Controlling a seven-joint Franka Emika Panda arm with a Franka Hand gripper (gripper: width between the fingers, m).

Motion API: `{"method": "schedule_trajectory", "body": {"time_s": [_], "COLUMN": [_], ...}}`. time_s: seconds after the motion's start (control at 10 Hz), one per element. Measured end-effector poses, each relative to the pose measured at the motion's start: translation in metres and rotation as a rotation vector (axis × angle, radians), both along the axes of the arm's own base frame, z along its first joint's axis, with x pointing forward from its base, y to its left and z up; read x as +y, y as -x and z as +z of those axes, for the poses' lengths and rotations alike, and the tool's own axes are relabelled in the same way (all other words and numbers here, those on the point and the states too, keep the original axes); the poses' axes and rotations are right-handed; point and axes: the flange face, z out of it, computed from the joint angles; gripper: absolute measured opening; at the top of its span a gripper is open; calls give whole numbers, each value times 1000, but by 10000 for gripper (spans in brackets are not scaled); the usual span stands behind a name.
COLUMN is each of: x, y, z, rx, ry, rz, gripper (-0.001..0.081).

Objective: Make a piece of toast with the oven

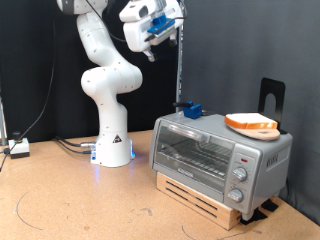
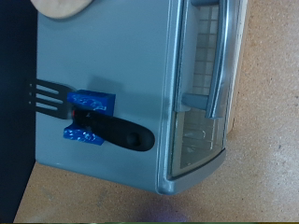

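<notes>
Up near the exterior view's top, the pincer (image 1: 172, 32) hangs high above the oven (image 1: 220, 155), well apart from everything on it; its fingers are wide open. The oven sits on a slatted wooden stand (image 1: 205, 200) on the brown bench (image 1: 80, 200), its glass door closed and its knobs on the panel at the exterior view's right. The piece of toast (image 1: 252, 122) rests on a round wooden board (image 1: 250, 128) on the oven's roof, toward the exterior view's right. A black-handled spatula (image 2: 93, 121) lies in a blue holder (image 2: 89, 117) on the roof's other end, directly below the wrist camera.
</notes>
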Motion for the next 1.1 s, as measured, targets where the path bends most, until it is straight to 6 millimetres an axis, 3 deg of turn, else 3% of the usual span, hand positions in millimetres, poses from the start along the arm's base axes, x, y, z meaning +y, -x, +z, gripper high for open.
{"method": "schedule_trajectory", "body": {"time_s": [0.4,1.1], "x": [6,38], "y": [-12,-1], "z": [-13,-104], "rx": [-49,34], "ry": [-31,36], "rz": [-28,-44], "gripper": [804,804]}}
